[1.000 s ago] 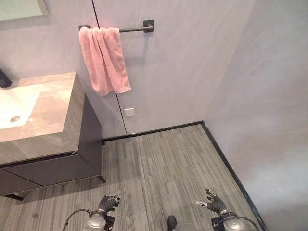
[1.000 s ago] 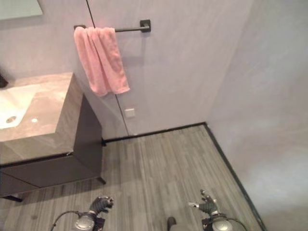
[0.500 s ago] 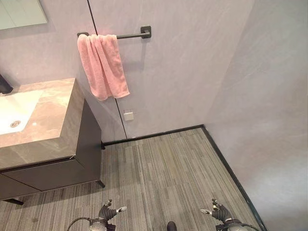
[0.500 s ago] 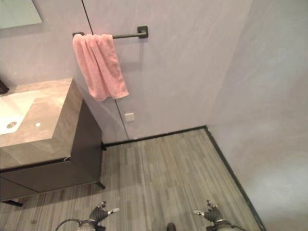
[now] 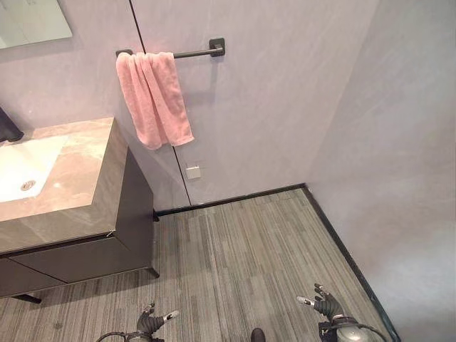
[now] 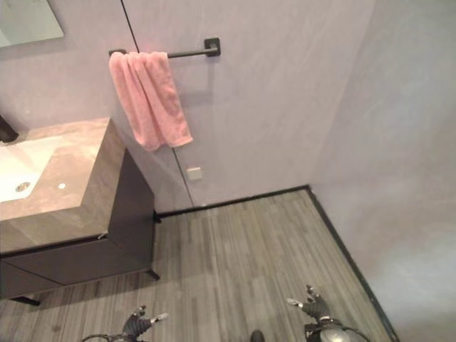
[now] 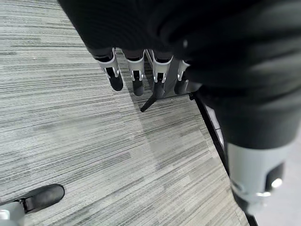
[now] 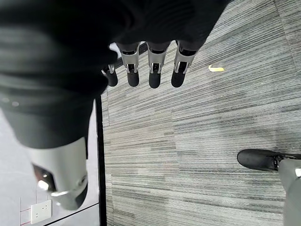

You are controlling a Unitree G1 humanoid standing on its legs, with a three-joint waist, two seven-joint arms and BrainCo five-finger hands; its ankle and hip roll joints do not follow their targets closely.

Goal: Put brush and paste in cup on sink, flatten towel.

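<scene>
A pink towel (image 5: 155,96) hangs bunched at the left end of a black wall rail (image 5: 194,51). Left of it stands a vanity with a stone top (image 5: 78,164) and a white sink basin (image 5: 25,167). My left hand (image 5: 151,324) hangs low over the floor at the bottom left, fingers straight and holding nothing; its fingers (image 7: 136,75) point at bare floor in the left wrist view. My right hand (image 5: 320,305) hangs at the bottom right, open and empty, fingers (image 8: 153,70) straight in the right wrist view.
A dark faucet (image 5: 8,127) stands at the sink's back edge and a mirror (image 5: 32,21) hangs above. The dark cabinet front (image 5: 135,214) juts toward the striped floor (image 5: 242,249). A wall socket (image 5: 193,172) sits below the towel. Walls meet in a corner at right.
The camera has tilted up and shifted, so the towel and vanity sit lower in the picture. Both hands have dropped toward the bottom edge, and the left hand's fingers have straightened.
</scene>
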